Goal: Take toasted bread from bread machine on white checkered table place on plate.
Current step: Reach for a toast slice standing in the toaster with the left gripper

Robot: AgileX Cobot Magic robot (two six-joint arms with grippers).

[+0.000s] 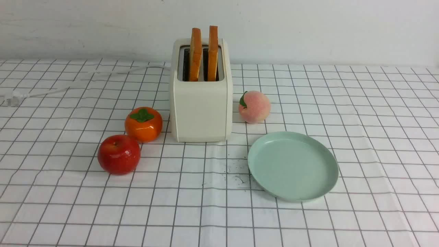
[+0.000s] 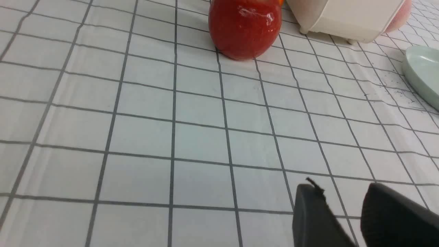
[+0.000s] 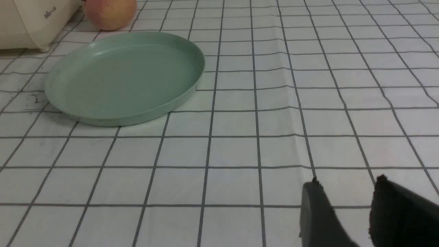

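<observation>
Operator: Where is the toast?

Robot: Both pieces stand on edge in the cream-white toaster [image 1: 201, 109], one per slot. The left slice [image 1: 195, 55] is in the left slot and the right slice [image 1: 213, 53] in the right, their upper halves poking above the top. The toaster sits at twelve o'clock from me on the white checkered table [image 1: 377, 137], close to the far wall.

Operator: And the plate?

Robot: The mint-green plate [image 1: 293, 164] lies flat at about four o'clock from the toaster, near it but apart. Its whole floor shows bare. A few dark specks [image 1: 236, 176] dot the cloth just off its nine o'clock rim.

Operator: Anything else out there?

Robot: A peach [image 1: 254, 107] sits just beside the toaster at three o'clock, and a persimmon [image 1: 143, 124] at about eight. A red apple [image 1: 119, 154] sits at seven o'clock from the persimmon, very close to it; whether they touch I cannot tell. The white cord [image 1: 68, 85] trails off toward nine o'clock and ends in a plug [image 1: 8, 100].

Operator: Your jaws?

Robot: My left gripper [image 2: 343, 188] hangs low over the cloth with its jaws spread — only checkered cloth shows in the gap, and the apple lies ahead. My right gripper [image 3: 346, 181] is parted the same way over the cloth, gripping nothing, with the plate ahead of it.
</observation>
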